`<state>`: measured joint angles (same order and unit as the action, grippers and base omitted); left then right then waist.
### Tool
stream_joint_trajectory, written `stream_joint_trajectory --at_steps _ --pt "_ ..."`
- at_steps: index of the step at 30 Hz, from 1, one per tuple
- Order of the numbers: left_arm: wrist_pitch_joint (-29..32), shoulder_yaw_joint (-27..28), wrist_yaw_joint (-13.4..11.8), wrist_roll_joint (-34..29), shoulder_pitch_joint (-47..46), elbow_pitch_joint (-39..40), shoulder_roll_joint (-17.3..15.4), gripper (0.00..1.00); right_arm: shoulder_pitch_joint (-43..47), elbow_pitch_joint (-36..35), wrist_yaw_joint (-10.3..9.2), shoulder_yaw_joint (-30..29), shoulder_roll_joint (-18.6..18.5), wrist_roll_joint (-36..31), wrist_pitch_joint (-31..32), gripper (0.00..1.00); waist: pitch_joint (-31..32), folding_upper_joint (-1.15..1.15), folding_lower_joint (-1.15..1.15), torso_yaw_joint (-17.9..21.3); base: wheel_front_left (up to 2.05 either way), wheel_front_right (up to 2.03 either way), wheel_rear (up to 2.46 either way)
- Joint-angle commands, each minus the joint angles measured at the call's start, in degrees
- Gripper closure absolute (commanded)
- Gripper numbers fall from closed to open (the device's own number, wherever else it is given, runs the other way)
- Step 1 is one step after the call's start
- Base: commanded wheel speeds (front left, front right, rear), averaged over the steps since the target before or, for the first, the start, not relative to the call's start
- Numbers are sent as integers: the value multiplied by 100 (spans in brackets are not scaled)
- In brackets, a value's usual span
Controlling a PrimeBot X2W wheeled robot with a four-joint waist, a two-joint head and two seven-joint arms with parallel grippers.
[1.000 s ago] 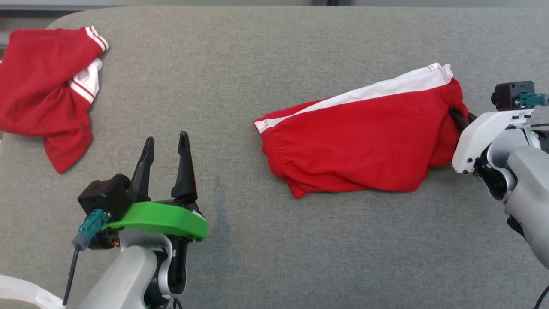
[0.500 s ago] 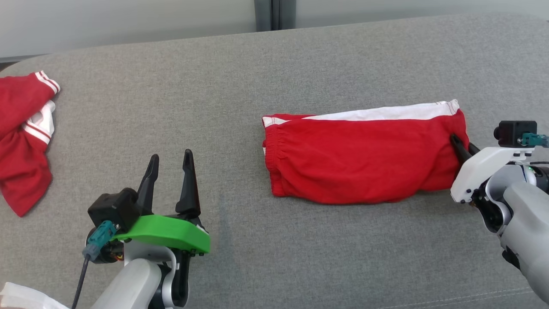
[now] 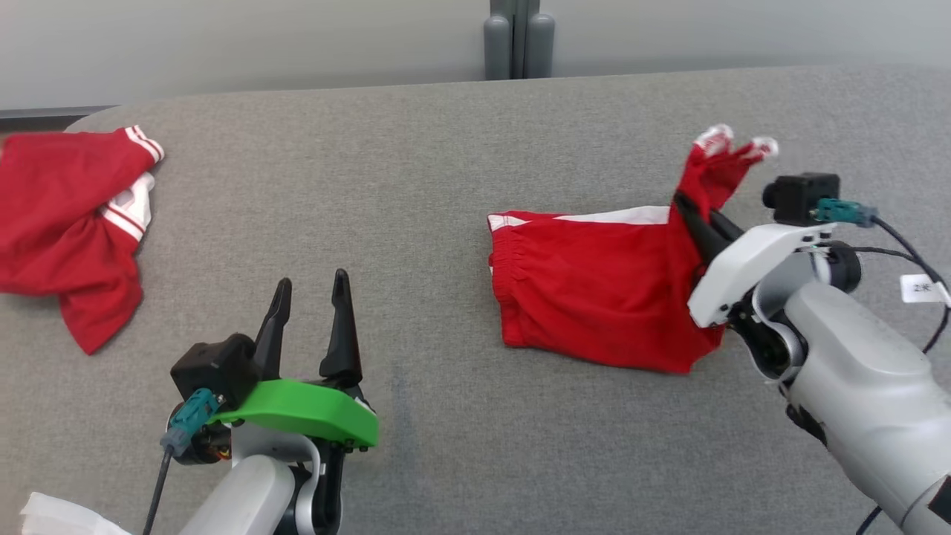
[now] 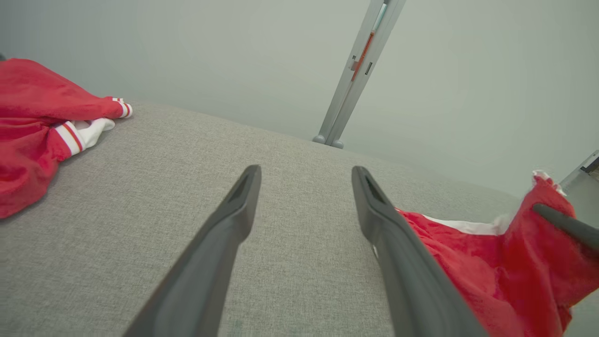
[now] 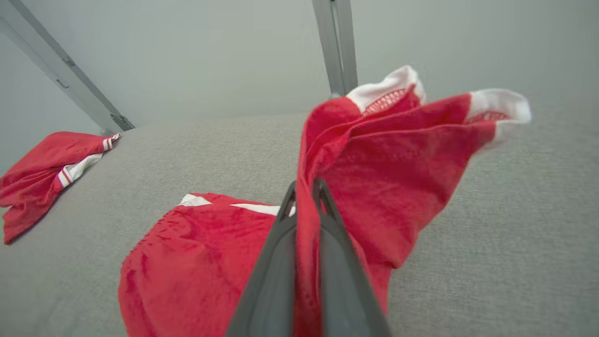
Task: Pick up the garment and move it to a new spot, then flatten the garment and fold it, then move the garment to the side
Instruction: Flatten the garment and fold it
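The garment [image 3: 587,297], red shorts with a white side stripe, lies on the grey cloth-covered surface [image 3: 416,186] right of centre. My right gripper [image 3: 691,206] is shut on the garment's right end and holds it lifted, so the white-trimmed hems stick up above the fingers. In the right wrist view the garment [image 5: 383,178] is pinched between the closed fingertips of the right gripper [image 5: 304,185], and the rest trails down to the surface. My left gripper [image 3: 312,279] stands open at the lower left, holding nothing. The left wrist view has the left gripper [image 4: 304,171] over bare cloth, the garment [image 4: 491,262] to its right.
A second red garment [image 3: 67,215] with white-striped cuffs lies crumpled at the far left edge; it appears too in the left wrist view [image 4: 28,131] and right wrist view [image 5: 42,168]. A grey post [image 3: 518,37] stands behind the surface's back edge, before a pale wall.
My right gripper has lifted the garment's right end off the surface and drawn it leftward, bunching the cloth. The head camera has shifted. The left gripper stays open and has moved slightly.
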<state>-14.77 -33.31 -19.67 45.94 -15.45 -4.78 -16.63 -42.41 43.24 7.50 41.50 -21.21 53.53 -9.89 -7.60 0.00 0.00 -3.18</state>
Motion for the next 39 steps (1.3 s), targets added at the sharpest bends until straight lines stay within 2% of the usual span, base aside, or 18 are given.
stream_joint_trajectory --at_steps 1,10,21,22,23,24,25,32,39 --pt "-24 11 32 21 75 -13 36 0 -39 -74 -1 58 68 -45 75 100 26 0 0 -157 0 0 0" --pt "-42 34 145 -11 -63 -89 201 0 -206 -86 -1 544 603 -357 603 100 -87 0 0 -541 0 0 0" --pt "-46 161 258 -105 -92 -205 347 0 -371 257 -1 914 928 -392 809 100 -201 0 0 -610 0 0 0" --pt "-46 162 265 -109 -96 -213 363 0 -366 258 -1 948 946 -385 797 97 -201 0 0 -601 0 0 0" --pt "-47 161 282 -126 -98 -224 380 0 -350 240 -1 999 961 -366 792 80 -197 0 0 -587 0 0 0" --pt "-47 161 293 -140 -95 -240 389 0 -334 203 -1 1044 971 -352 774 60 -191 0 0 -568 0 0 0" --pt "-47 151 302 -158 -92 -258 402 0 -303 159 -1 1085 966 -321 757 0 -180 0 0 -543 0 0 0" --pt "-44 -24 330 -320 -86 -428 497 0 -105 -263 -1 1143 776 -195 369 0 -45 0 0 -293 0 0 0" --pt "-45 -44 348 -386 -24 -476 590 0 -52 -400 -2 659 327 -457 -191 0 57 0 0 -81 0 0 0"
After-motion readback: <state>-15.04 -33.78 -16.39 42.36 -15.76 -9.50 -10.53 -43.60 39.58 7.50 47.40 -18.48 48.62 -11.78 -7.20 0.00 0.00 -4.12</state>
